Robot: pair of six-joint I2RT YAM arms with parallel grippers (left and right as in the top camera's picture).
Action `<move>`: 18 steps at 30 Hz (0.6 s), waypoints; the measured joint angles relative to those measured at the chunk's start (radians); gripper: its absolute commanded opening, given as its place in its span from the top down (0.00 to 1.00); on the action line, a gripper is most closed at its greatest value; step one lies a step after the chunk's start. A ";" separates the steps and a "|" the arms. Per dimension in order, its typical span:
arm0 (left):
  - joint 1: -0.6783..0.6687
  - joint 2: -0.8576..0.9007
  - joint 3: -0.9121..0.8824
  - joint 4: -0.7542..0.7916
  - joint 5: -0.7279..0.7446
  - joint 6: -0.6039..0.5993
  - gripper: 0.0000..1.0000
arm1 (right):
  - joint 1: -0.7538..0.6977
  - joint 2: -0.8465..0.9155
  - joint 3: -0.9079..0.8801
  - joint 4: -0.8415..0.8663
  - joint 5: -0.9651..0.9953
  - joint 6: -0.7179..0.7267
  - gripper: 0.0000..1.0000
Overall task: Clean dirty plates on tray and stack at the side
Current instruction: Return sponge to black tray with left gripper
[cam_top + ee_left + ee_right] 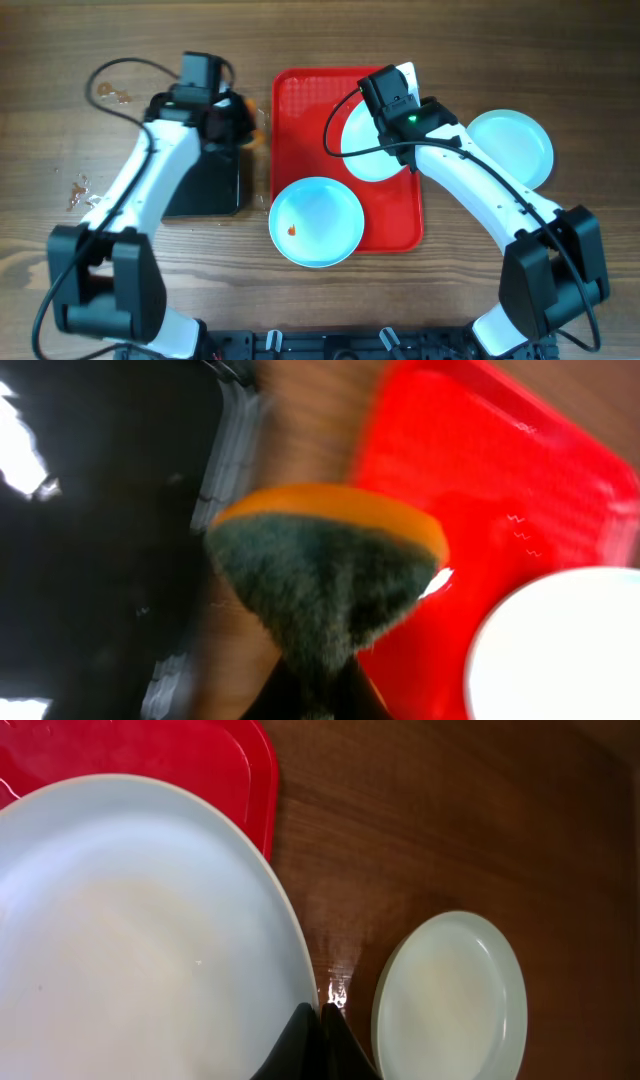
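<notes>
The red tray (300,110) lies at the table's centre. One pale blue plate (330,235) with an orange-red smear sits at the tray's front-left corner, overhanging its edge. My right gripper (320,1025) is shut on the right rim of a second plate (140,940), which looks clean, over the tray's right side (365,155). A third clean plate (510,148) lies on the table to the right and also shows in the right wrist view (450,1000). My left gripper (245,125) is shut on an orange and dark green sponge (325,570) between the black tray and the red tray (480,470).
A glossy black tray (205,185) lies left of the red tray, under my left arm. Small orange smears and crumbs (110,94) dot the table at the far left. Both arms reach in from the near edge.
</notes>
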State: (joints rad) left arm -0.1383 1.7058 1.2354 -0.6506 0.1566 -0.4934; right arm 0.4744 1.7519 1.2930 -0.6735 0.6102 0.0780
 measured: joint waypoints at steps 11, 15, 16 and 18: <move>0.187 -0.007 -0.213 0.003 -0.093 0.129 0.96 | 0.052 -0.053 0.000 0.076 -0.051 -0.163 0.96; 0.196 -0.004 -0.274 0.050 -0.082 0.167 0.93 | 0.046 -0.053 0.000 0.073 -0.106 -0.119 0.96; 0.195 -0.004 -0.277 0.054 -0.080 0.174 0.92 | 0.045 -0.053 0.000 0.073 -0.113 -0.111 0.96; 0.195 -0.004 -0.277 0.068 -0.080 0.181 0.87 | 0.045 -0.053 0.000 0.072 -0.134 -0.101 0.96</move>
State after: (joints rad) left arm 0.0563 1.7016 0.9585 -0.5827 0.0765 -0.3122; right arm 0.5190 1.6993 1.2930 -0.6010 0.4767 -0.0231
